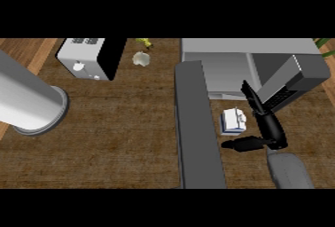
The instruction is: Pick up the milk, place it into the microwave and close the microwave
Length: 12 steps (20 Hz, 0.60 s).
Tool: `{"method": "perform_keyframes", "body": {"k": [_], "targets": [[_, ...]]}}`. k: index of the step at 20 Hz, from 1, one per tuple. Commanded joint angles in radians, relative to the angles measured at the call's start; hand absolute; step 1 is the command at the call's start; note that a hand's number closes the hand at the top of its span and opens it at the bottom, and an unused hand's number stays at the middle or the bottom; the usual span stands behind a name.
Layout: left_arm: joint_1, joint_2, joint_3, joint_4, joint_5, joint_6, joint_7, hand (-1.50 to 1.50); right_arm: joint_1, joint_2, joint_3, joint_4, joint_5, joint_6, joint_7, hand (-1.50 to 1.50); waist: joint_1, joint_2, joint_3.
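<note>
Most of the view is taken up by a brown wooden bench (118, 146). At its far right side a grey microwave (222, 53) is seen, with its door (196, 133) swung fully open so that it reaches out over the bench toward the near edge. A large pale grey cylinder (26, 99) with a ringed end is seen at the left. A white and black boxy appliance (85, 57) is set at the far left. The right hand (271, 131) is shown at the lower right, its fingers (252, 97) held straight and released, pointed toward the microwave, with the thumb (241, 144) spread out to the left; nothing is grasped. The milk (233, 120), a small white and blue carton, is found standing on the bench just in front of the microwave's opening, between the open door and the straight fingers, beyond the thumb; whether it is touched cannot be told. A small white object (140, 58) is seen near the far edge.
</note>
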Motion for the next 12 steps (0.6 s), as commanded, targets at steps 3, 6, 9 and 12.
{"method": "perform_keyframes", "body": {"k": [3, 6, 9, 12], "targets": [[0.025, 0.027, 0.061, 0.021, 0.065, -0.057, -0.020, -1.50, -0.012, -0.010, 0.005, 0.167, 0.022, 0.010, -0.122, -1.50, -0.004, -0.001, 0.000], [0.053, -0.018, 0.005, 0.029, 0.004, -0.044, -0.069, -1.50, -0.044, -0.009, 0.004, 0.287, 0.028, 0.024, -0.213, -1.50, 0.002, -0.001, 0.000], [0.087, 0.023, 0.042, -0.019, 0.046, -0.083, -0.059, -1.50, -0.168, -0.036, -0.029, 0.481, 0.051, 0.000, -0.255, -1.50, 0.014, 0.003, 0.001], [0.082, -0.005, 0.013, -0.021, 0.012, -0.058, -0.045, -1.50, -0.129, -0.053, -0.023, 0.500, 0.062, 0.004, -0.311, -1.50, -0.001, 0.001, 0.000]]}}
